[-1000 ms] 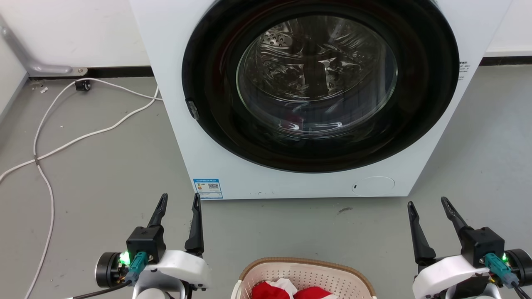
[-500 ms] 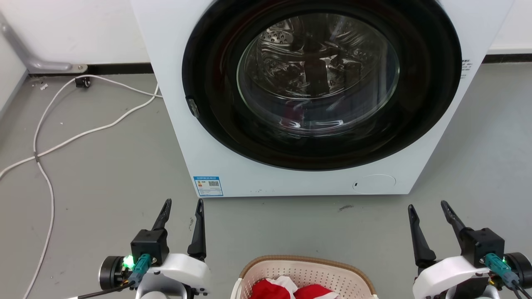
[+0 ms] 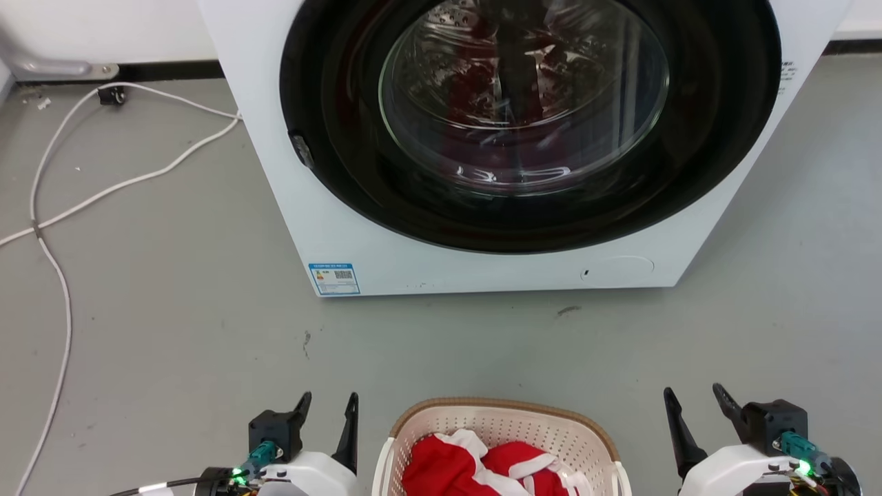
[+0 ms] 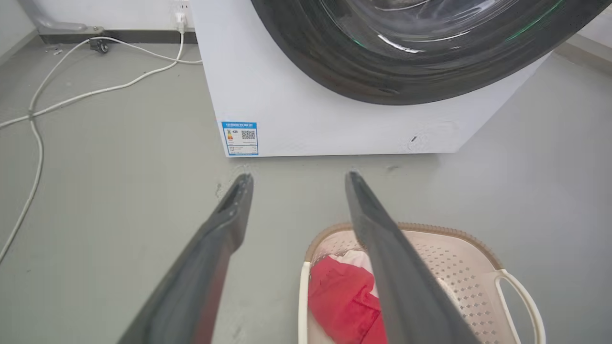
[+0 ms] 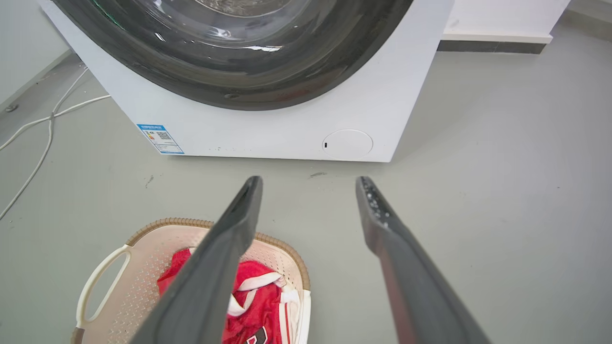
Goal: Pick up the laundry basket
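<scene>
The laundry basket [image 3: 537, 428] is cream-white and perforated, with a brown woven-look rim. It stands on the grey floor at the bottom middle of the head view and holds red and white clothes [image 3: 448, 465]. My left gripper [image 3: 329, 398] is open just left of the basket, clear of it. My right gripper [image 3: 692, 391] is open further off to the right. In the left wrist view the open left gripper [image 4: 299, 177] hangs above the floor, with the basket [image 4: 454, 258] at lower right. In the right wrist view the open right gripper [image 5: 310, 179] has the basket [image 5: 143, 248] at lower left.
A white front-loading washing machine [image 3: 331, 227] with a dark round door [image 3: 530, 124] stands right behind the basket. Bare grey floor [image 3: 482, 344] lies between them. White cables [image 3: 62, 289] trail over the floor at the left, near the wall.
The whole head view has shifted, so the washing machine sits higher and more of the basket shows. Both grippers are lower, their tips level with the basket's far rim. Both stay open.
</scene>
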